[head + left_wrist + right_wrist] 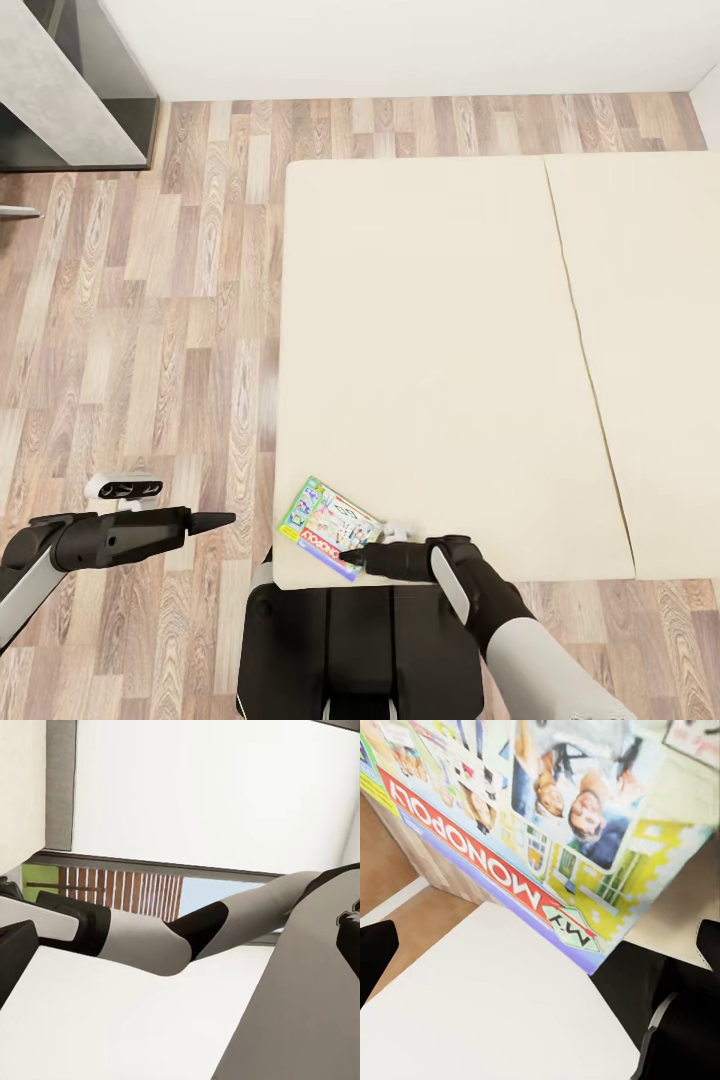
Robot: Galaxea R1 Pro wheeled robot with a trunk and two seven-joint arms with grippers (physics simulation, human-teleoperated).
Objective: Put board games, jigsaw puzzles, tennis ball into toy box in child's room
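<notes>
A blue-green board game (328, 526) with a red Monopoly banner lies flat on the near left corner of the bed (450, 330). My right gripper (347, 553) sits at the box's near edge, pointing left along it. It is open. In the right wrist view the board game (540, 817) spreads just beyond the two wide-apart fingertips (375, 952), and nothing is held between them. My left gripper (222, 519) hangs open over the wood floor, left of the bed corner and apart from the box.
The cream two-part mattress has a seam (585, 360) down its right side. Dark grey furniture (60, 90) stands at the far left by the white wall. Wood-plank floor (150, 330) lies left of the bed. My own base (350, 650) is against the bed's near edge.
</notes>
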